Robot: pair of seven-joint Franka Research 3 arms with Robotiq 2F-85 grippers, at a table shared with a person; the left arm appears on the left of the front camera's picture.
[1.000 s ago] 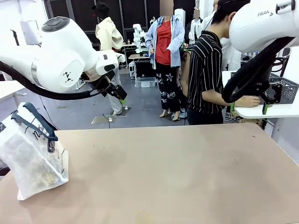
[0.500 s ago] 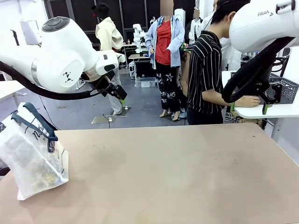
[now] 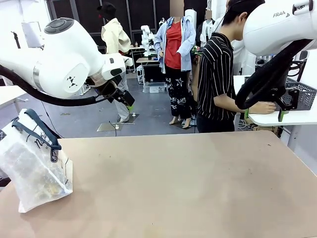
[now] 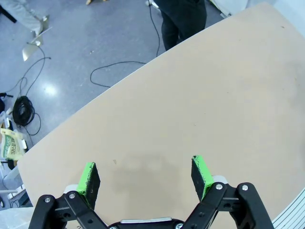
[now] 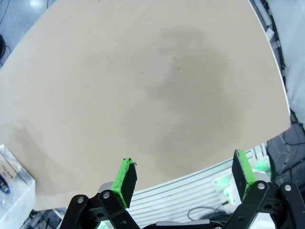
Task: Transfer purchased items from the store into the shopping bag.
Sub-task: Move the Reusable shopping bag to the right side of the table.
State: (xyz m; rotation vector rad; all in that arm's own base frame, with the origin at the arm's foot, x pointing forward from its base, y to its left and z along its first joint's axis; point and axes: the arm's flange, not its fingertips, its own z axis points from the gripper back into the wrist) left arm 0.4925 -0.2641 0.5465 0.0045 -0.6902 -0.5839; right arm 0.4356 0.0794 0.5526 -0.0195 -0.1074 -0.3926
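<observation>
the shopping bag [image 3: 34, 163] stands at the table's [image 3: 188, 188] near left with goods inside, the basket [image 3: 302, 93] sits far right on a side table, and both the left gripper [image 4: 145, 179] and right gripper [image 5: 183, 179] hang released, so the transfer looks finished.

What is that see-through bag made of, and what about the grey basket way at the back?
The shopping bag looks like thin soft plastic: cloudy, crinkled, and shapes inside show through. Its dark handles look like woven strap, though that is hard to tell. The basket looks like hard matte plastic, with a moulded lattice of holes in its side.
</observation>
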